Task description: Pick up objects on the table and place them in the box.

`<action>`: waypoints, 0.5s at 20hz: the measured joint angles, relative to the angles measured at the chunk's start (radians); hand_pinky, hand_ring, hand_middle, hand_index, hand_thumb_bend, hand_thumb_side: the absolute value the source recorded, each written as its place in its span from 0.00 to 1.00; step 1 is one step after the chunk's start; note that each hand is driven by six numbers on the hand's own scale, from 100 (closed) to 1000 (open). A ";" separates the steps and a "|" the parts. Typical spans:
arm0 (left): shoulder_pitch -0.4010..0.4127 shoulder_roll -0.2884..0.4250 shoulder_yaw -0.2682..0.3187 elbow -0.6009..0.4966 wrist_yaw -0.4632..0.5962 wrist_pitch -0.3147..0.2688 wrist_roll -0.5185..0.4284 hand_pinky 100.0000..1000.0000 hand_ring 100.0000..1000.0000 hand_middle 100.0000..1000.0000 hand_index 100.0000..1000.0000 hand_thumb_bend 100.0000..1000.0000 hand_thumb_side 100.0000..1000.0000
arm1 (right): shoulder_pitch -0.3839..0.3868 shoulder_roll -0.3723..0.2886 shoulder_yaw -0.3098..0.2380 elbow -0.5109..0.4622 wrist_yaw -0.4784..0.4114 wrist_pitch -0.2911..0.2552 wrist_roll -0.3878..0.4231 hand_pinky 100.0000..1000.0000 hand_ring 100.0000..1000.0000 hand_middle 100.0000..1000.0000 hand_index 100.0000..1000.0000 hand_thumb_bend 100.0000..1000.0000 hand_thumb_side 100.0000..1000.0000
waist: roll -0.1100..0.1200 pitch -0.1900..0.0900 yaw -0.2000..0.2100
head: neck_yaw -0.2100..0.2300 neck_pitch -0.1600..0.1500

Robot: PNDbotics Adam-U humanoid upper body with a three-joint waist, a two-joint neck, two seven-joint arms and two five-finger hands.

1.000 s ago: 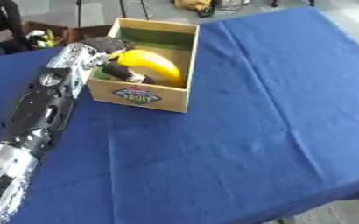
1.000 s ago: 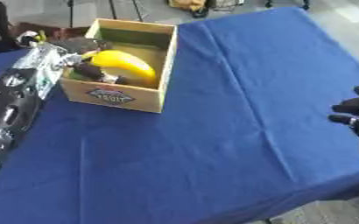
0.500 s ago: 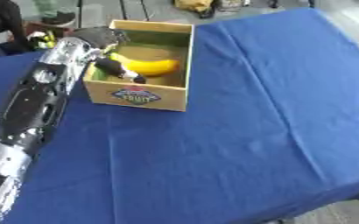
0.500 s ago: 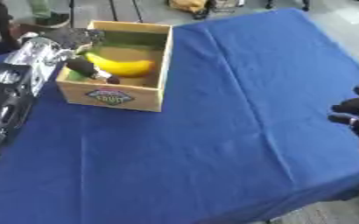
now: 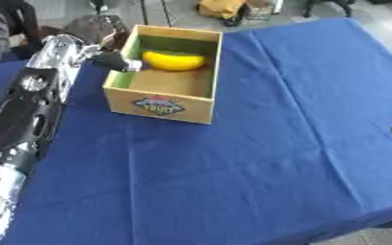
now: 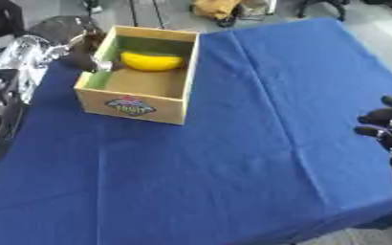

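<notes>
The yellow banana (image 5: 173,61) lies in the wooden box (image 5: 159,106), just beside the left hand (image 5: 115,61) fingers, whose opening I cannot tell; it seems light, smooth, best held mid-body.

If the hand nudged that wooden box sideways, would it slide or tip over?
The box sits low and wide, so it would probably slide. The wrinkled blue cloth might bunch and drag. The yellow fruit inside looks rounded and may roll.
</notes>
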 measured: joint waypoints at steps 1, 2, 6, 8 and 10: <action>0.011 -0.005 0.012 -0.023 0.016 -0.013 0.016 0.79 0.78 0.76 0.79 0.51 1.00 | 0.003 0.000 -0.002 0.000 0.000 -0.001 -0.002 0.61 0.63 0.53 0.74 0.00 0.84 | -0.003 -0.002 0.016 | -0.003 0.000; 0.026 -0.015 0.021 -0.049 0.031 -0.026 0.032 0.78 0.76 0.74 0.78 0.46 1.00 | 0.004 0.000 -0.005 0.000 0.000 -0.002 -0.004 0.61 0.63 0.53 0.74 0.00 0.84 | -0.005 -0.004 0.032 | -0.004 0.000; 0.103 -0.057 0.028 -0.143 0.091 -0.084 0.093 0.70 0.68 0.66 0.74 0.36 1.00 | 0.008 0.000 -0.011 0.000 0.000 -0.004 -0.009 0.61 0.63 0.53 0.74 0.00 0.84 | -0.015 -0.008 0.076 | -0.006 -0.007; 0.144 -0.074 0.028 -0.191 0.121 -0.113 0.122 0.68 0.65 0.64 0.73 0.34 1.00 | 0.012 0.000 -0.016 0.000 0.000 -0.007 -0.013 0.61 0.63 0.53 0.74 0.00 0.84 | -0.016 -0.010 0.105 | -0.011 -0.016; 0.190 -0.089 0.028 -0.238 0.149 -0.141 0.151 0.67 0.63 0.62 0.72 0.33 1.00 | 0.012 -0.001 -0.023 0.000 0.000 -0.010 -0.017 0.61 0.63 0.53 0.74 0.00 0.84 | -0.017 -0.010 0.139 | -0.020 -0.024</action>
